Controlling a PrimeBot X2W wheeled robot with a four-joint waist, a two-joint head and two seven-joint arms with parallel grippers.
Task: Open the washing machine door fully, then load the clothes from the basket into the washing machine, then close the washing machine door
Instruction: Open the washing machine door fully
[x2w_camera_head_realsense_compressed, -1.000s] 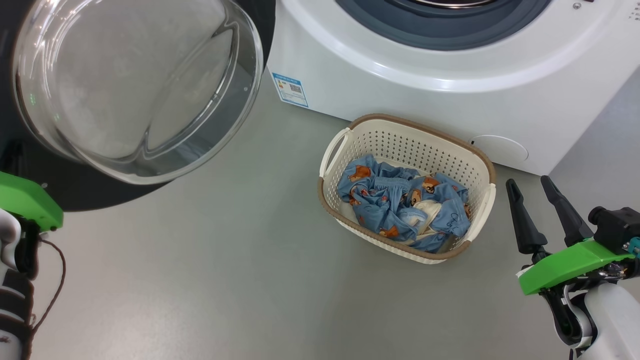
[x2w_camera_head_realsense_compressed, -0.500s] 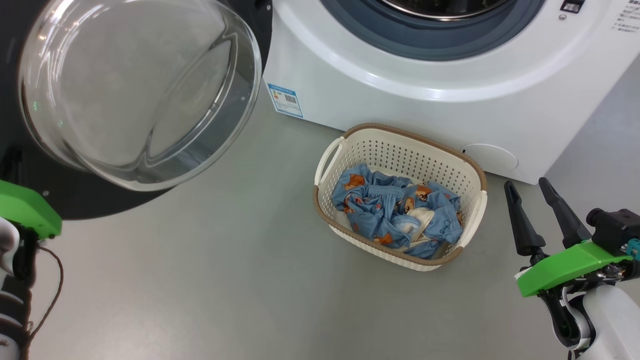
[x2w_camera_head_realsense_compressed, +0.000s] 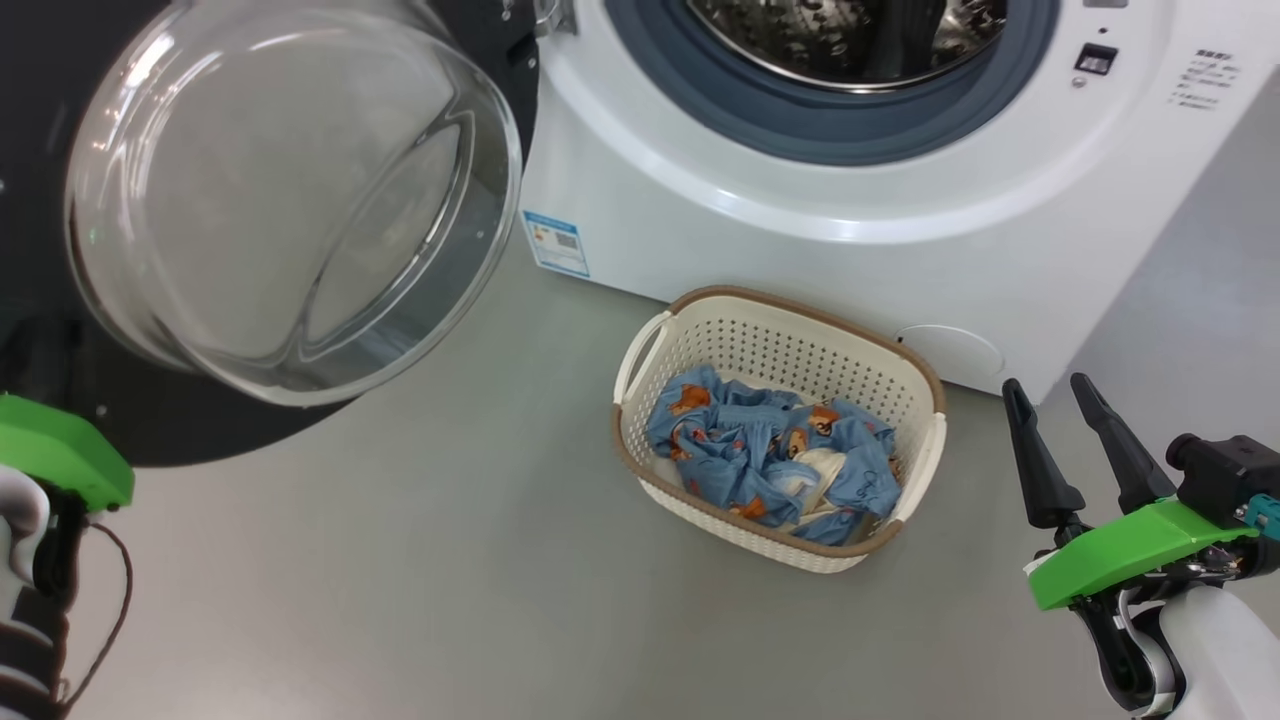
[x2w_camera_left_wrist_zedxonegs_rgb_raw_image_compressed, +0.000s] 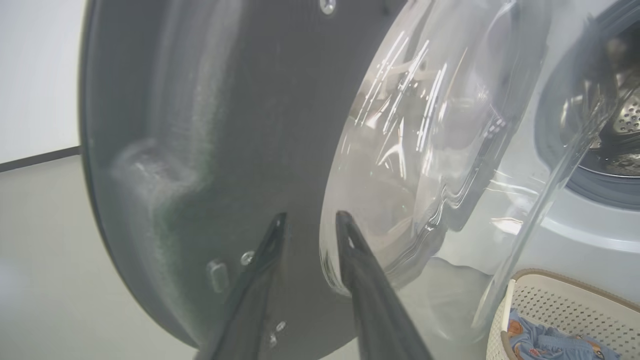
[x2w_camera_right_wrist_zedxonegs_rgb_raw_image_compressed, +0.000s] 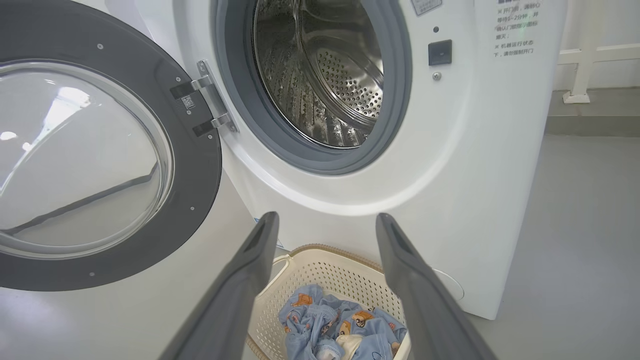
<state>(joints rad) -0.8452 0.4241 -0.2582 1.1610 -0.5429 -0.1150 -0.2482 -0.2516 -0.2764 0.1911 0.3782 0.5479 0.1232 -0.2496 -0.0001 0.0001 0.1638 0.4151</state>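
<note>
Our left fingers (x2w_camera_left_wrist_zedxonegs_rgb_raw_image_compressed: 360, 270), pressed together a moment ago, now stand parted, pinching nothing beside the washing machine door (x2w_camera_head_realsense_compressed: 290, 200), swung wide at the left. Our right fingers (x2w_camera_head_realsense_compressed: 1036, 450) are spread, empty. We judge the opening done. The clothes (x2w_camera_head_realsense_compressed: 770, 460) in the basket (x2w_camera_head_realsense_compressed: 800, 350), on the floor before the washing machine (x2w_camera_head_realsense_compressed: 700, 230), come next.

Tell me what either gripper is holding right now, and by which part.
Nothing is held. The left gripper stands parted close to the washing machine door, the right gripper open, clear of the basket.
</note>
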